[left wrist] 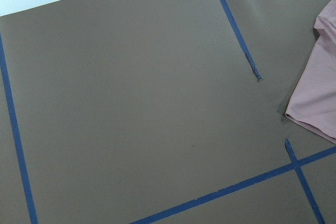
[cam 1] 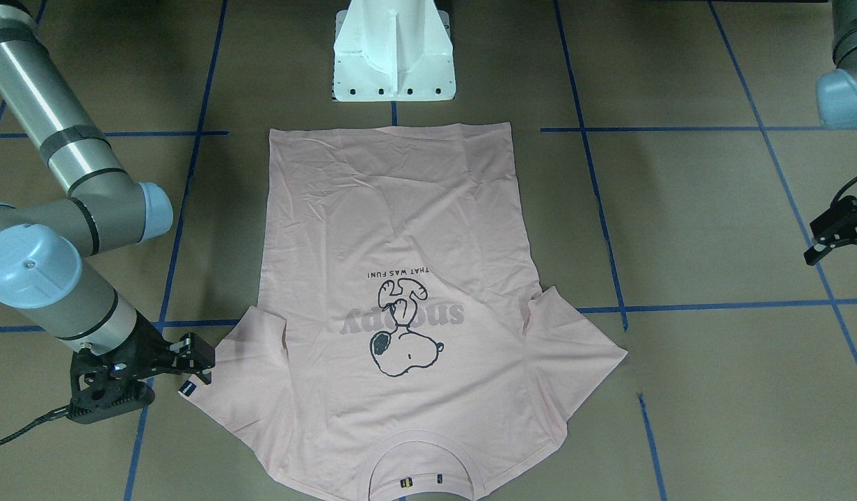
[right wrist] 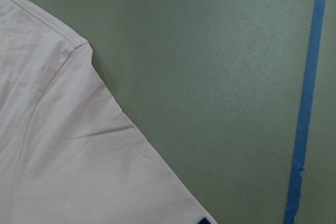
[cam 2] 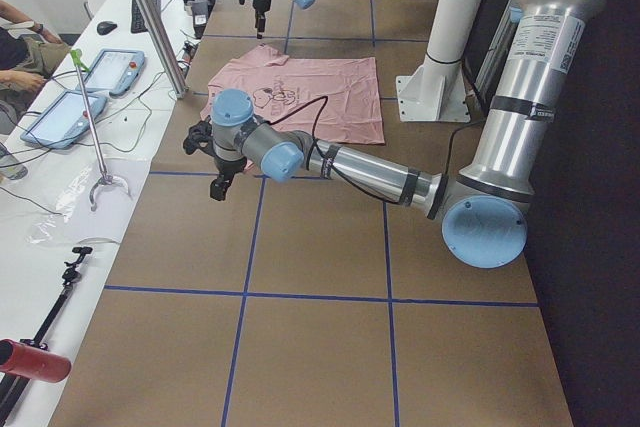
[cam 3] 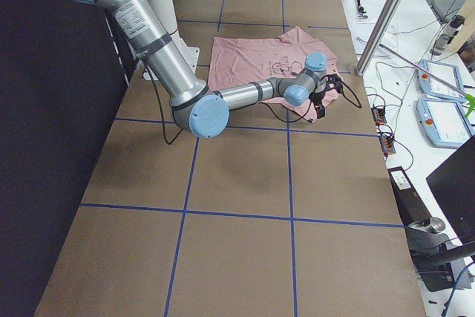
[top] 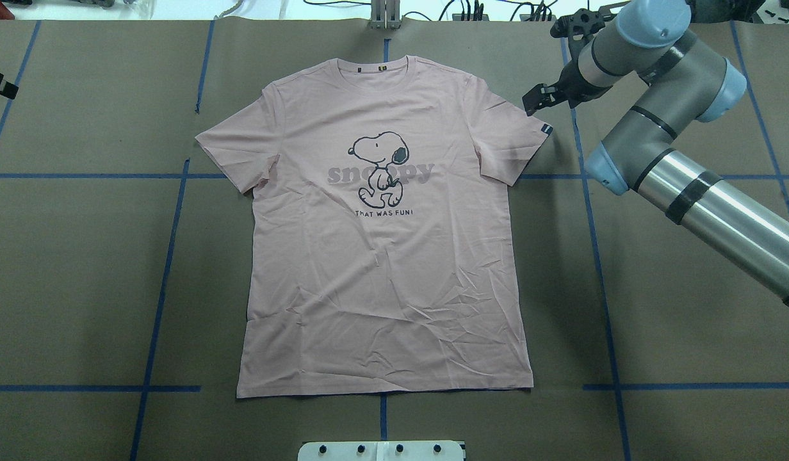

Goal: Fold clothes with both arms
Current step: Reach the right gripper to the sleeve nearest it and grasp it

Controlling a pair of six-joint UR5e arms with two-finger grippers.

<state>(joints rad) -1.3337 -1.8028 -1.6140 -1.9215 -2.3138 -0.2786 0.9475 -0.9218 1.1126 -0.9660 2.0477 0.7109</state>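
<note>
Here, the pink T-shirt (top: 382,256) lies flat, print up, mid-tabletop (top: 81,256), collar at twelve o'clock. Your right end effector (top: 539,97) hovers parted and empty beside the two-o'clock sleeve (top: 510,137). The left end effector (cam 1: 826,238), likewise parted, sits at ten. It looks like limp, light cotton: pinch the hems.

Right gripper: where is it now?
In the overhead view the right gripper is at the far right of the pink T-shirt, just off its sleeve by the small dark tag.

Pink Snoopy T-shirt (top: 382,269) spread flat, print up, on brown worktop (top: 81,275), right end effector (top: 539,100) just beside one sleeve
</note>
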